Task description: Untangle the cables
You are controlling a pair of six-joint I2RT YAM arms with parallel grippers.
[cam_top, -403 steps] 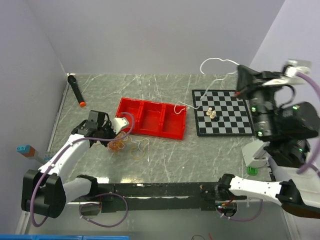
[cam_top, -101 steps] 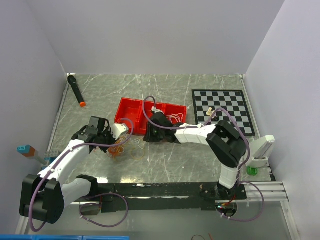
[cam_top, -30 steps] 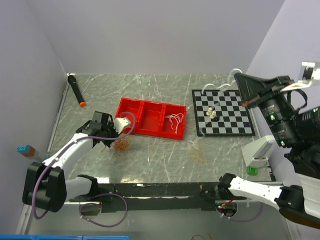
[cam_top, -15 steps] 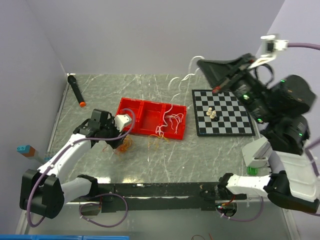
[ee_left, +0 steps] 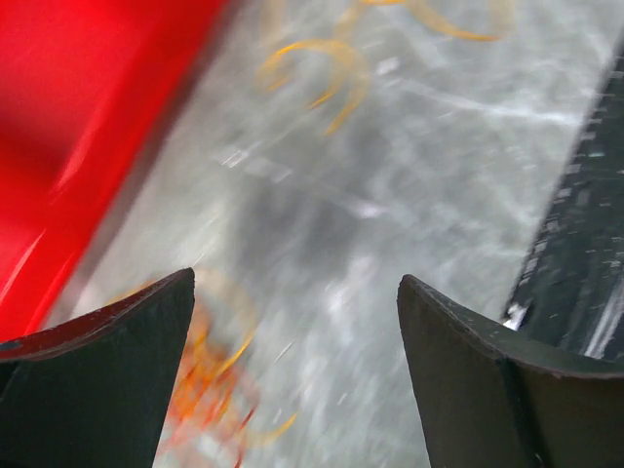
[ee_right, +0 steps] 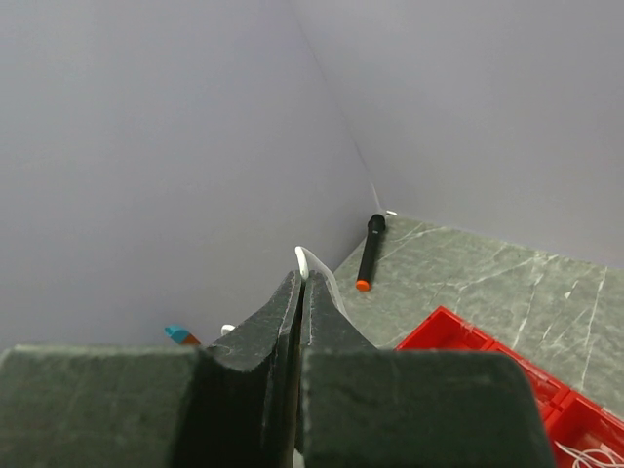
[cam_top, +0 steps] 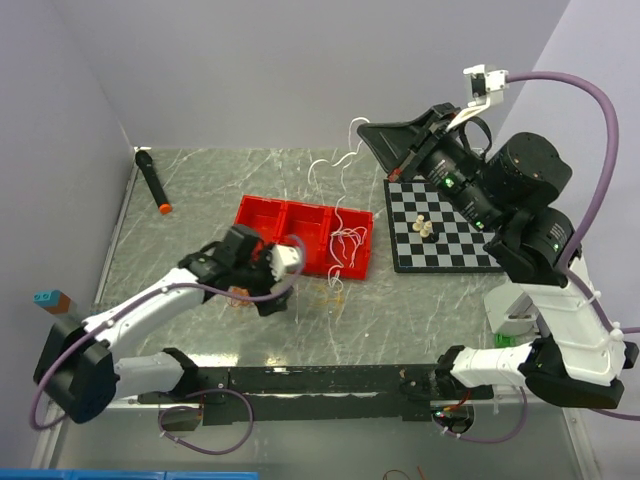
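Top external view puts you partway: your right gripper (cam_top: 368,130), held high, pinches the white cable (cam_top: 345,238) trailing from the red tray (cam_top: 262,215), while the left gripper (ee_left: 292,292) gapes wide over orange and yellow cables (ee_left: 210,380) on the tabletop (cam_top: 200,180), seemingly still tangled.
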